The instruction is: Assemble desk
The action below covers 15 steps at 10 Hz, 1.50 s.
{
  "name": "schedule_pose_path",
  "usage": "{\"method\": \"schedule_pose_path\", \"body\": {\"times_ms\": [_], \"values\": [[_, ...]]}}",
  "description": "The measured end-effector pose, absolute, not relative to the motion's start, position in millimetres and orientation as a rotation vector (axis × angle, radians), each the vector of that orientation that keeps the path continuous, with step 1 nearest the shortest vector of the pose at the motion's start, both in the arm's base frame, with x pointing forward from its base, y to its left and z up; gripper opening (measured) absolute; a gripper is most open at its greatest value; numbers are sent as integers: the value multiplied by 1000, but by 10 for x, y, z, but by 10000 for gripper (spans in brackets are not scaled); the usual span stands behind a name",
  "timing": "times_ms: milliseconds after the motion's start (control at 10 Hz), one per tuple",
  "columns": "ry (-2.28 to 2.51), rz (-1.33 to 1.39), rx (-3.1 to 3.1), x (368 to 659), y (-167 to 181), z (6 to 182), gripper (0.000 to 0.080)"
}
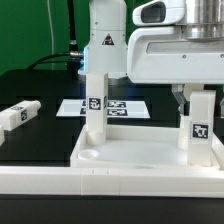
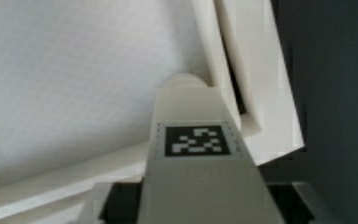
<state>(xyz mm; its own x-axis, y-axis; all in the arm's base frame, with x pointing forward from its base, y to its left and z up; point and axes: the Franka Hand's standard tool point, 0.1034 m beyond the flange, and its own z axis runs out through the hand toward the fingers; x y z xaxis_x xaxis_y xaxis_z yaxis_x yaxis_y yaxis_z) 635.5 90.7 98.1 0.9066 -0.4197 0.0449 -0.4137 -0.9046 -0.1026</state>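
Desk slab: gripper clamped on leg, upright at ext. view's right corner.

The two-finger gripper is showing only its lower part in the exterior view, the arm above it being cut off by the picture's edge. In the wrist view the fingertips are appearing as dark blurred patches, so their contact with the white square-section plastic leg is staying unclear. The leg's lower end, far beyond the gripper, is hiding the corner socket of the white rimmed plastic desk slab.
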Motion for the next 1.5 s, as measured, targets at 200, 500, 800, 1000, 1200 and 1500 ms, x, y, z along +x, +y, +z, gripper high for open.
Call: {"method": "schedule_pose_path", "body": {"times_ms": [200, 500, 800, 1000, 1200, 1500], "values": [[936, -87, -2895, 6354, 912, 979, 290], [1363, -54, -2712, 6345, 930, 978, 290], [1646, -26, -2537, 6341, 949, 975, 290], [1665, -24, -2525, 6341, 952, 975, 296], [1602, -24, -2570, 6331, 952, 962, 519], [1263, -22, -2775, 6302, 956, 955, 642]]}}
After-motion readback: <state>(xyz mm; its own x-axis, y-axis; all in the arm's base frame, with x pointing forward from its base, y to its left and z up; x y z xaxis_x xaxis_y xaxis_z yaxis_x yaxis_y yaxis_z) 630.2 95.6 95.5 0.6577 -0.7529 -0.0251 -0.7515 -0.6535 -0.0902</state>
